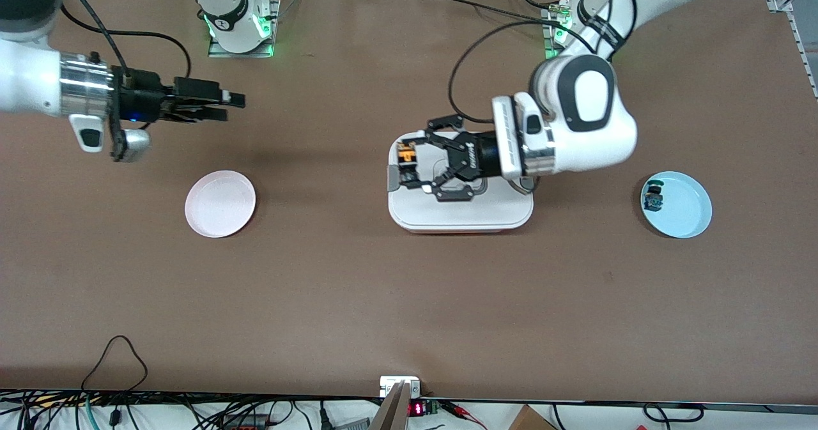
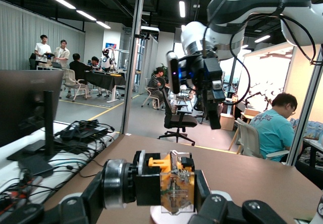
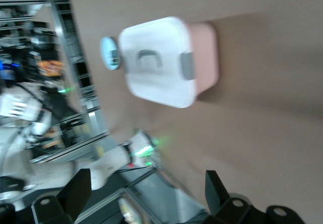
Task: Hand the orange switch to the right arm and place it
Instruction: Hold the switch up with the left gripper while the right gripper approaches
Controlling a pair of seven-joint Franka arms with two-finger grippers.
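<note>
Front view: the left gripper (image 1: 409, 169) hangs over the white box (image 1: 460, 216) mid-table, clamped on the orange switch (image 1: 406, 156) and holding it out sideways toward the right arm's end, which looks like a handover setup. The right gripper (image 1: 233, 105) is up over bare table above the pink plate (image 1: 220, 203), probably where the switch ends up; its jaws are parted. Left wrist view: switch (image 2: 174, 184) pinched up close, right gripper (image 2: 213, 110) facing it from well apart. Right wrist view: blurry, box (image 3: 161, 62) visible, fingertips wide apart.
</note>
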